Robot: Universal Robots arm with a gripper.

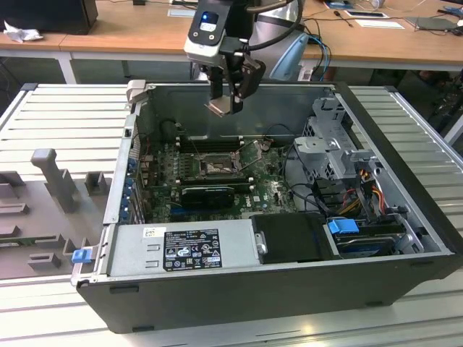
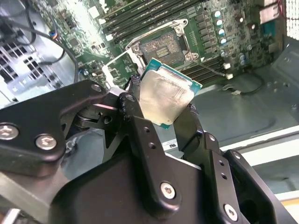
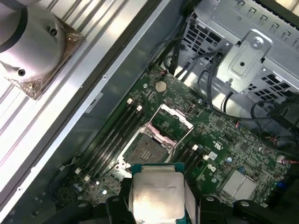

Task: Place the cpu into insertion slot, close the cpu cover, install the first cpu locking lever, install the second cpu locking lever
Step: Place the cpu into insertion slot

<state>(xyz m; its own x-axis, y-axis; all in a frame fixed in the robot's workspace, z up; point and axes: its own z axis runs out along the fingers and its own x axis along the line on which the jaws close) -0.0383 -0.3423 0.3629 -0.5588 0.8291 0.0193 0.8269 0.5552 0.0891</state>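
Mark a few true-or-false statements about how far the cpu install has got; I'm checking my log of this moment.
1. The gripper holds the cpu between its fingers. True.
2. The cpu sits in the insertion slot. False: it hangs in the gripper above the board, and the slot is empty.
3. The cpu cover is shut over the slot. False: it stands swung open at the slot's edge.
4. The computer case lies open with its motherboard exposed. True.
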